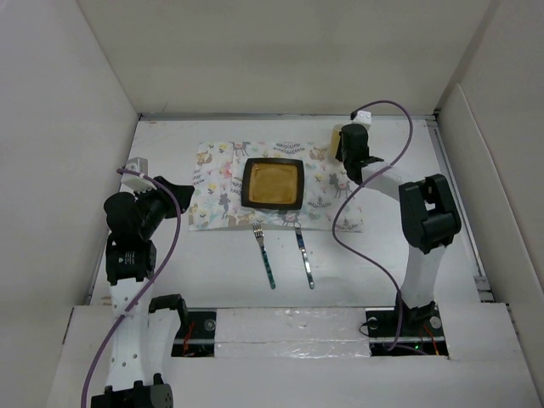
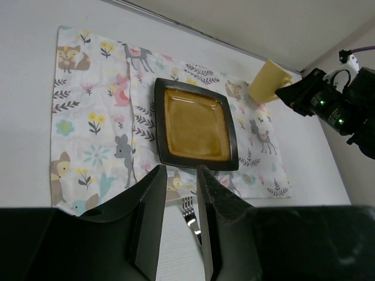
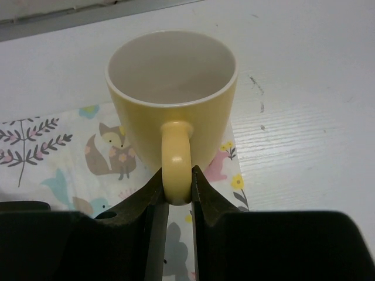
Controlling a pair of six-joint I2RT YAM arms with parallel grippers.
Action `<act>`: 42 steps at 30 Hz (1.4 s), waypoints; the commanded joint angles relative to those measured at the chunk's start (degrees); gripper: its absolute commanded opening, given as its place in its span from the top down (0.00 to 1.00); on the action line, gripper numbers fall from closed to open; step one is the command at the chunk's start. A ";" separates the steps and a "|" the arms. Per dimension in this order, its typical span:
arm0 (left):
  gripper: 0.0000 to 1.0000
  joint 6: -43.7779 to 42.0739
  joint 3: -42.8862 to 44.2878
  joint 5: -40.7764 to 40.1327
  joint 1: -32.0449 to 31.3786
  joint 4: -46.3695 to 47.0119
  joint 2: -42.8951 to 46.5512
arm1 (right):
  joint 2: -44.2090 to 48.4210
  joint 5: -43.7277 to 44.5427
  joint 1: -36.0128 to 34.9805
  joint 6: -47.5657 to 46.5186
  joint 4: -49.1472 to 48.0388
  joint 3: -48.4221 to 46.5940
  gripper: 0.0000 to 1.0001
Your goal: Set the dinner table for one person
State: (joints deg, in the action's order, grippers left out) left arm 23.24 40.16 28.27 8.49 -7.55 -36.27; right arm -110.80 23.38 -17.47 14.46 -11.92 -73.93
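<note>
Right hand pinches yellow mug by its handle (interior white, upright).

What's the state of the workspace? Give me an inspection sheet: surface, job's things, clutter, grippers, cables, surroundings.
Surface: white dinner table, with a patterned cloth spread on it.
Job's things: dark square plate on the cloth; fork and a second utensil on the table nearer the arms; yellow mug at the cloth's far right corner.
Clutter: nothing seen.
Grippers: left gripper open, empty; right gripper shut on the mug's handle.
Cables: purple cables looped along both arms.
Surroundings: plain white walls.
</note>
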 commanded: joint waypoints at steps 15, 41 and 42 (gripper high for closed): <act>0.76 0.31 0.44 1.00 0.39 2.98 0.32 | 4.36 9.14 -4.23 4.44 -6.81 3.27 0.71; 0.75 0.75 -0.08 1.88 0.39 3.68 2.08 | 31.60 1.41 -24.76 14.70 10.33 25.57 1.00; 0.76 0.66 0.00 1.96 0.39 3.51 2.00 | 33.01 1.32 -26.80 15.77 13.82 28.46 1.00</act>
State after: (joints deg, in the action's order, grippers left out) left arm 23.68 40.12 28.73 8.49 -6.94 -35.03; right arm -80.73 27.35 -38.11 26.24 -3.42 -50.65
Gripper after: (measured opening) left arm 0.248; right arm 0.010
